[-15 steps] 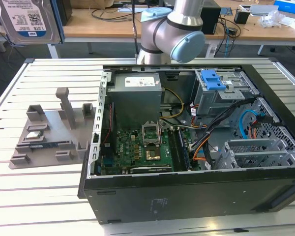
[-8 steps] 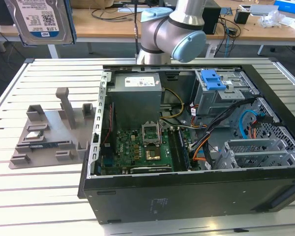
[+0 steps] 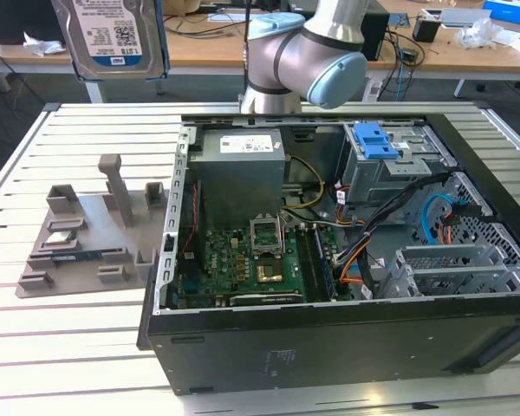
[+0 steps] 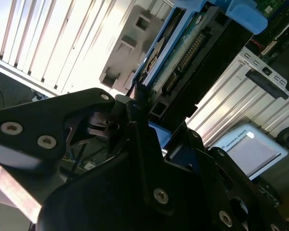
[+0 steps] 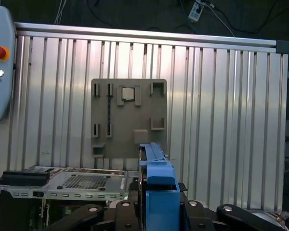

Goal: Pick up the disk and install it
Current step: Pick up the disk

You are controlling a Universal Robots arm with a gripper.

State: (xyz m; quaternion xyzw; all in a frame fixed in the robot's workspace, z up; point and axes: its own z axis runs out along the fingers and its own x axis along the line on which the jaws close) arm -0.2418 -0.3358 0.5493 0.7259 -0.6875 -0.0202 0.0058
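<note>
Silver disk (image 3: pixel 111 35), blue side rails, label showing, upright, aloft.

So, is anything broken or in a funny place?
Nothing looks broken. One odd sight: the disk is up in the air, high above the table, not inside the open computer case. That is because the gripper is clamped on it.

Black hand (image 4: pixel 145 109) clamping the disk (image 4: pixel 190 50) edge-on, grey fixture (image 4: pixel 130 48) beyond, slatted table (image 4: pixel 43 38)
</note>
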